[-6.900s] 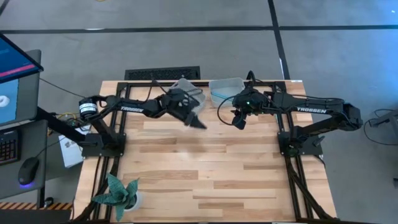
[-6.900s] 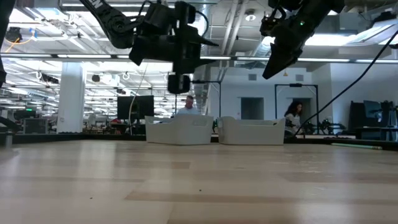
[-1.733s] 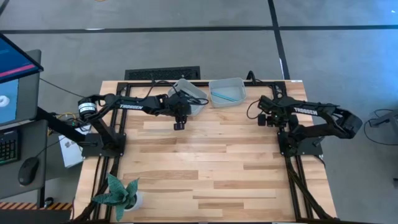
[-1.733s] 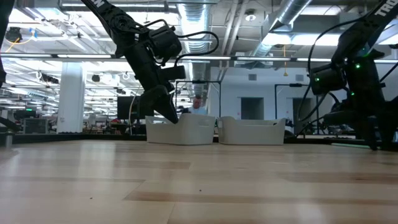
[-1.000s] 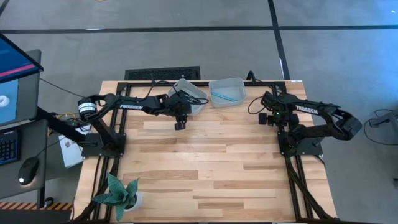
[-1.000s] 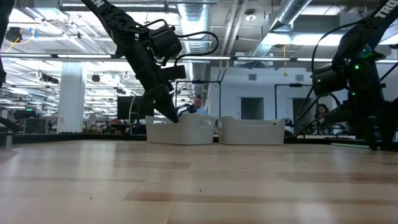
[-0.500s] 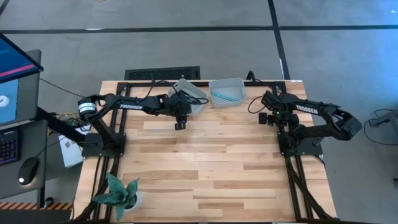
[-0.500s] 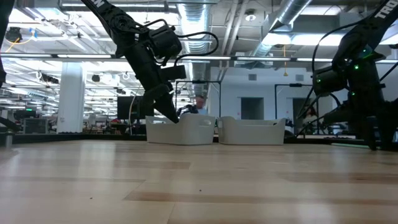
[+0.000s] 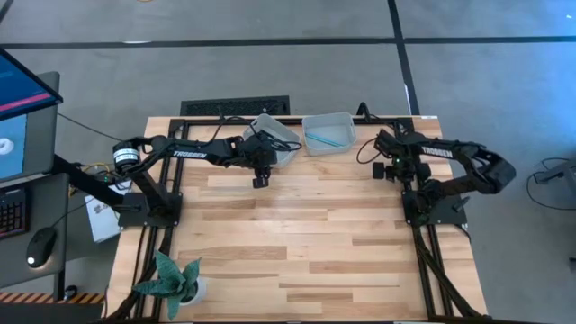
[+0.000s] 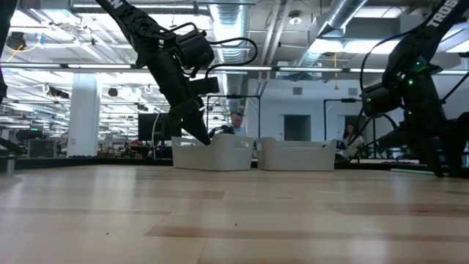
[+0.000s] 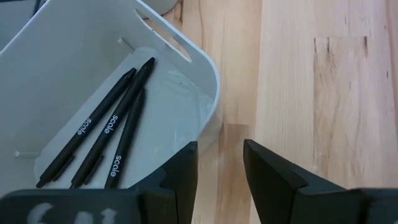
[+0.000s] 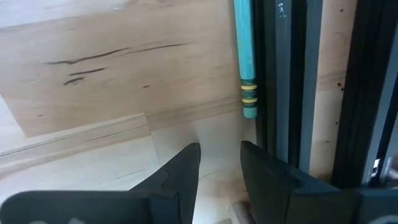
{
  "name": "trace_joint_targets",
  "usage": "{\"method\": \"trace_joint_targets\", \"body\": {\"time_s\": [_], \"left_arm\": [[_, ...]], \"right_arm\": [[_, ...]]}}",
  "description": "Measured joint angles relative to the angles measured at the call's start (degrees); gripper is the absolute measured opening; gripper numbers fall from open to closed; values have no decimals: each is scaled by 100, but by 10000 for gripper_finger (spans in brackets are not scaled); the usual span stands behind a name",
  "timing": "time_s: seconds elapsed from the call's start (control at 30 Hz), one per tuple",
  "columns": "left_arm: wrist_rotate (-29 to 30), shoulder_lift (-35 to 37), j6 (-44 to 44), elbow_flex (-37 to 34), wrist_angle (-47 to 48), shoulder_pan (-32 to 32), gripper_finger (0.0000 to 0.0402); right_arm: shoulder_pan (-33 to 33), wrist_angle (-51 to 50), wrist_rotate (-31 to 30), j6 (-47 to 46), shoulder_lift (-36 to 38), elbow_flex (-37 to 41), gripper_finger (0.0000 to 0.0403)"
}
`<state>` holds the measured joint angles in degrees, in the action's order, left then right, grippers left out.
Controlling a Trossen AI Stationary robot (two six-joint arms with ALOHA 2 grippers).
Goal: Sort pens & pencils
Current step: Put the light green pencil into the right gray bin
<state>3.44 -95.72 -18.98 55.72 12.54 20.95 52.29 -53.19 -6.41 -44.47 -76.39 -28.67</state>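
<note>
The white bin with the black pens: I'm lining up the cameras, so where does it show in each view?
High view: white bin at the far table edge, partly under the left arm.
Low view: the left of the two bins.
Left wrist view: fills the picture's left, three black pens inside.
Right wrist view: not in it.
Shared landmark: the left gripper, just beside the bin.

Even, bright overhead lighting throughout. In the high view the desk (image 9: 297, 234) is uniformly lit, with only faint, soft shadows under the arms. In the low view the ceiling lamps (image 10: 344, 45) glare white and the arms read as dark silhouettes against them; the near desk surface is soft and out of focus. In the left wrist view the white bin (image 11: 74, 74) shows mild sheen; both wrist views render the near fingers dark.
</note>
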Motion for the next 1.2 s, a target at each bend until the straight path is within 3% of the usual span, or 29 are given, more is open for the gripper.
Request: {"method": "trace_joint_targets", "body": {"time_s": [0.47, 0.8, 1.2], "left_arm": [[0, -2, 9, 0, 491, 0, 122], [0, -2, 9, 0, 469, 0, 122], [0, -2, 31, 0, 455, -1, 122]], "right_arm": [[303, -11, 209, -173, -14, -10, 146], [731, -7, 334, 304, -14, -9, 146], [750, 24, 296, 712, -12, -8, 146]]}}
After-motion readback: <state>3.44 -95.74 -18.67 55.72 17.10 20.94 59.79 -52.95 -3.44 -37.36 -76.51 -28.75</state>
